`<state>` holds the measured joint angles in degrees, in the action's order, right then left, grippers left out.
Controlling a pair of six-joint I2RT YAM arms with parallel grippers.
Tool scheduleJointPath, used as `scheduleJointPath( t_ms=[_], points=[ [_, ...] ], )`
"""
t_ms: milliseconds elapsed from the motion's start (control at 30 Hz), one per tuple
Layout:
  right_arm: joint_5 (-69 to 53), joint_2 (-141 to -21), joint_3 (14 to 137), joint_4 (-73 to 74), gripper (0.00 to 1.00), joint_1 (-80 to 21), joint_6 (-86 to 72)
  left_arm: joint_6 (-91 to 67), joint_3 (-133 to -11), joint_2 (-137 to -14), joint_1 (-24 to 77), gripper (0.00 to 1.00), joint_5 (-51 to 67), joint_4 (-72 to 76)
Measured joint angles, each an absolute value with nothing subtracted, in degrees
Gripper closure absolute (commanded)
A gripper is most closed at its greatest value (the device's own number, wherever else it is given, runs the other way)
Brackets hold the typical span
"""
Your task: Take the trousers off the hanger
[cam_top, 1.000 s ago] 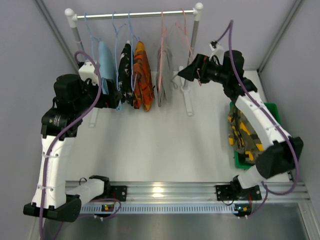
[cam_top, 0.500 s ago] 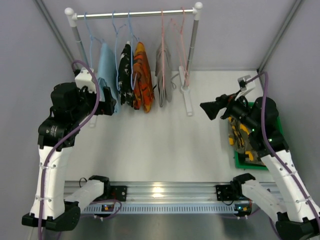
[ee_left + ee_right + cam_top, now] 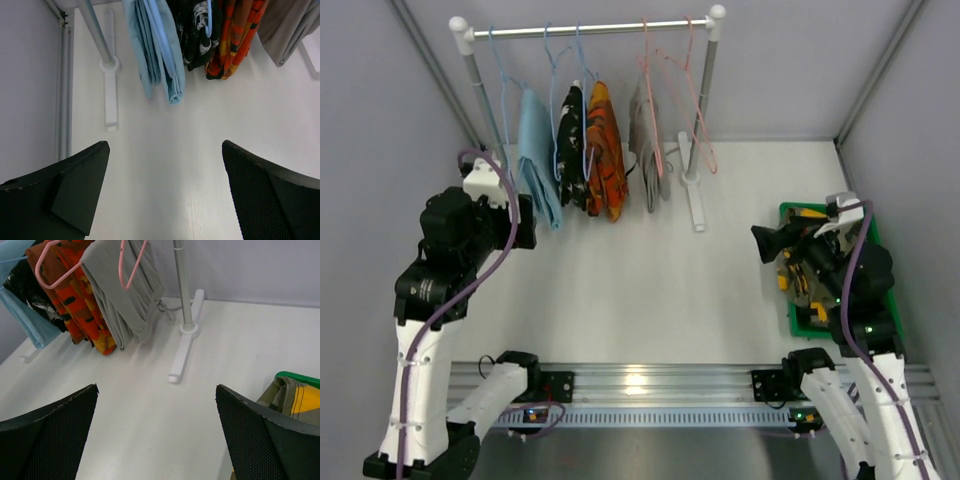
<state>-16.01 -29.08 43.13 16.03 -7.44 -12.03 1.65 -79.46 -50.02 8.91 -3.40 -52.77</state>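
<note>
The camouflage trousers (image 3: 804, 276) lie folded in the green bin (image 3: 860, 214) at the right; a corner of them shows in the right wrist view (image 3: 296, 401). The pink hanger (image 3: 700, 125) hangs bare at the right end of the rail, and it shows in the right wrist view (image 3: 131, 270) in front of the grey garment. My right gripper (image 3: 765, 243) is open and empty by the bin's left side, jaws wide in its wrist view (image 3: 156, 387). My left gripper (image 3: 527, 232) is open and empty below the light blue garment, jaws wide in its wrist view (image 3: 165, 145).
The white clothes rail (image 3: 590, 28) stands at the back on two white feet (image 3: 694, 205). It carries blue hangers with a light blue garment (image 3: 538, 160), a black patterned one (image 3: 572, 145) and a bright orange-and-black one (image 3: 605, 150). A second pink hanger holds a grey garment (image 3: 648, 150).
My right arm has drawn back from the rail's right end to beside the green bin. My left arm has backed away from the hanging garments. The bare pink hanger has swung.
</note>
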Motion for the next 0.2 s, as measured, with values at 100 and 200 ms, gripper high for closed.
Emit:
scheduleJointPath(
  t_ms=[100,200],
  points=[
    [-16.3,-28.4,43.1,16.0,0.01,-7.1,-11.0,1.7,-78.8,-48.8,8.9,0.01,-5.1,-52.7],
    [-16.5,-28.4,43.1,16.1,0.0,-7.0,-10.2,1.7,-78.3,-48.3,8.9,0.01,-6.3,-52.5]
  ],
)
